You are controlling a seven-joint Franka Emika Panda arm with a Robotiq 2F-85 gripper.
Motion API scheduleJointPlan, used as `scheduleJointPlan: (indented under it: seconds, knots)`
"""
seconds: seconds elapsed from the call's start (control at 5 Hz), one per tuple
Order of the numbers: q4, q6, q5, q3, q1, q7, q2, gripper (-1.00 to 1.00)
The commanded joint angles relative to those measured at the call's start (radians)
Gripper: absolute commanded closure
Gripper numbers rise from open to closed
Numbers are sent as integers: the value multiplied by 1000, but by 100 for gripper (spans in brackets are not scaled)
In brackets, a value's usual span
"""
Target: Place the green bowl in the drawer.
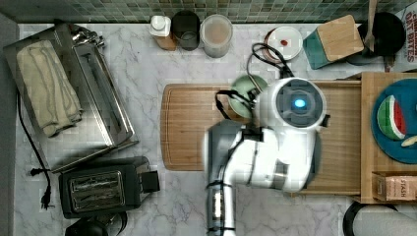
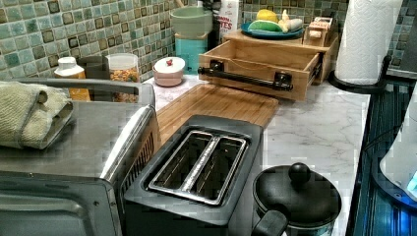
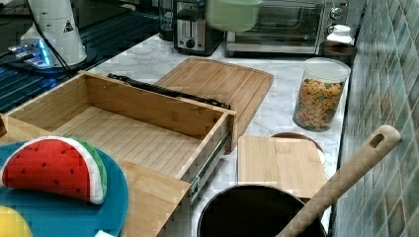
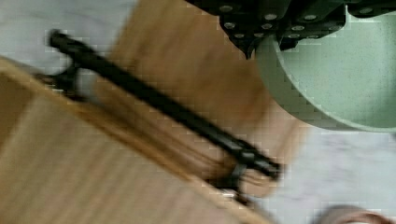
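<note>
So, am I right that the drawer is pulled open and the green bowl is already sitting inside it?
Not quite. The drawer is pulled open, but the right view shows it bare inside. The green bowl is not in it yet: the wrist view shows it held up at the tool, beside the drawer's handle.

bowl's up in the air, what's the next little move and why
Probably carry the green bowl sideways until it sits over the open drawer, then lower it. The claw grips the bowl's rim and holds it high above the cutting board, short of the drawer's handle, and the drawer's floor looks bare.
</note>
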Motion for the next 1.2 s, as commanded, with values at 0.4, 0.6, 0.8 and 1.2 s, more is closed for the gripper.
scheduleJointPlan:
  seconds: [0.4, 0.6, 0.8, 1.2]
  knots:
    - [-38, 83, -1, -142, -132, -100, -69, 100]
    - [-28, 84, 14, -145, -165, -65, -32, 100]
    - [1, 74, 27, -151, -194, -16, 19, 100]
    - [76, 34, 77, -189, -230, 14, 112, 100]
